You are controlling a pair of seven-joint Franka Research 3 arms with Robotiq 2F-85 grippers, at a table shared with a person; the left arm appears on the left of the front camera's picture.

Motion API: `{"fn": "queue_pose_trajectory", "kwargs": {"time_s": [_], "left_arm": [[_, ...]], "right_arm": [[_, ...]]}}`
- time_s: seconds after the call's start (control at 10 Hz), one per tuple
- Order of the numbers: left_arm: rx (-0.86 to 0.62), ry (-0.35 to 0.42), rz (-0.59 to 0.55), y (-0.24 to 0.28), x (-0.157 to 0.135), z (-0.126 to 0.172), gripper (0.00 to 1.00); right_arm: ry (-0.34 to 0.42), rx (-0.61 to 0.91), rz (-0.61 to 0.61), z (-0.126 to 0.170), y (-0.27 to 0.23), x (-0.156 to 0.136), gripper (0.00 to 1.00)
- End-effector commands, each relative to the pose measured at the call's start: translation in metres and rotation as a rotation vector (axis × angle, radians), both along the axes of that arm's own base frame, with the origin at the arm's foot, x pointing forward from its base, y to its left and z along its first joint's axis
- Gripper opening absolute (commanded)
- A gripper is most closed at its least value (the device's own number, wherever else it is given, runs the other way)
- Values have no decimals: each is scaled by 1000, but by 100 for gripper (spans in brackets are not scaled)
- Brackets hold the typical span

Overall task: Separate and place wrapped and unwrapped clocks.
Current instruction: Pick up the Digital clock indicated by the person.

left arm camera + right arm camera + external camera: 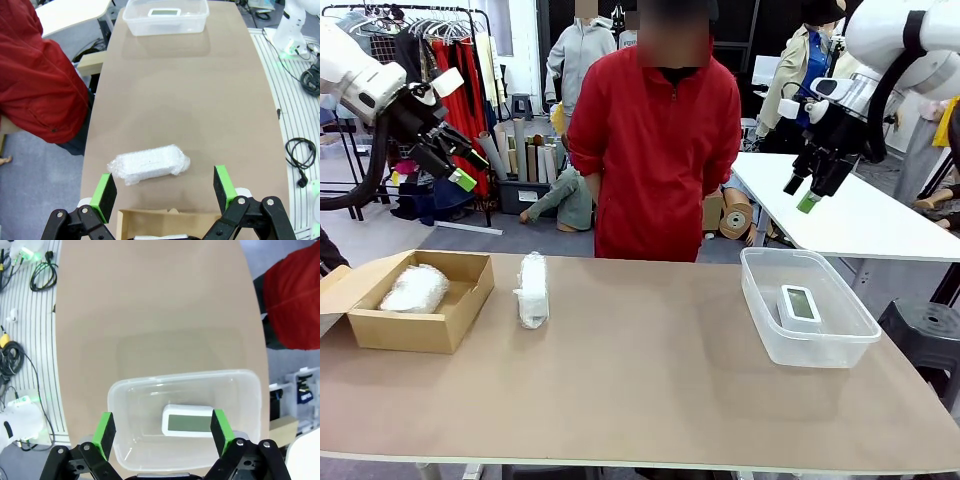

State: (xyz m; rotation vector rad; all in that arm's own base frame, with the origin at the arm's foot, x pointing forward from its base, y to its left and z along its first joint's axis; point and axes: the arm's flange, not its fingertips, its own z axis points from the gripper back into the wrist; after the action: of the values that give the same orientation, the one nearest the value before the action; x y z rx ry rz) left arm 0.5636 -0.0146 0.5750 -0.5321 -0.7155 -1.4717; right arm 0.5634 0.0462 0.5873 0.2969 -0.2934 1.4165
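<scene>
One wrapped clock (532, 289), an oblong bundle in white bubble-wrap, lies on the table just right of the cardboard box (440, 325); it lies crosswise in the left wrist view (150, 164). A second wrapped bundle (414, 289) rests inside the box. The bare white clock (799, 307) with a grey screen lies in the clear plastic tub (760, 312), seen from above in the right wrist view (192, 420). My left gripper (460, 168) hangs open high above the box, jaws empty (164, 193). High over the tub, my right gripper (813, 195) is open and empty too (161, 429).
A person in a red jacket (655, 150) stands at the far edge of the brown table (650, 380), hands down. The box flap (345, 290) sticks out left. A white table (860, 215) stands behind at right. Cables (300, 155) lie on the floor beside the table.
</scene>
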Motion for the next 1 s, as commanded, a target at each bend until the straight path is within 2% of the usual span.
{"fn": "queue_pose_trajectory", "kwargs": {"time_s": [0.0,0.1,0.2,0.4,0.6,0.7,0.9], "left_arm": [[10,2,-2,1,-3,1,100],[10,2,-2,1,-3,1,100],[10,2,-2,1,-3,1,100],[10,2,-2,1,-3,1,100],[10,2,-2,1,-3,1,100],[10,2,-2,1,-3,1,100],[10,2,-2,1,-3,1,100]], "right_arm": [[1,-2,-9,3,2,-4,100],[0,0,0,0,0,0,100],[-15,157,98,-12,4,6,100],[-27,348,221,-18,7,20,100],[-62,454,202,-16,11,30,100],[-43,497,206,-15,10,33,100],[-82,567,126,-13,-3,36,100]]}}
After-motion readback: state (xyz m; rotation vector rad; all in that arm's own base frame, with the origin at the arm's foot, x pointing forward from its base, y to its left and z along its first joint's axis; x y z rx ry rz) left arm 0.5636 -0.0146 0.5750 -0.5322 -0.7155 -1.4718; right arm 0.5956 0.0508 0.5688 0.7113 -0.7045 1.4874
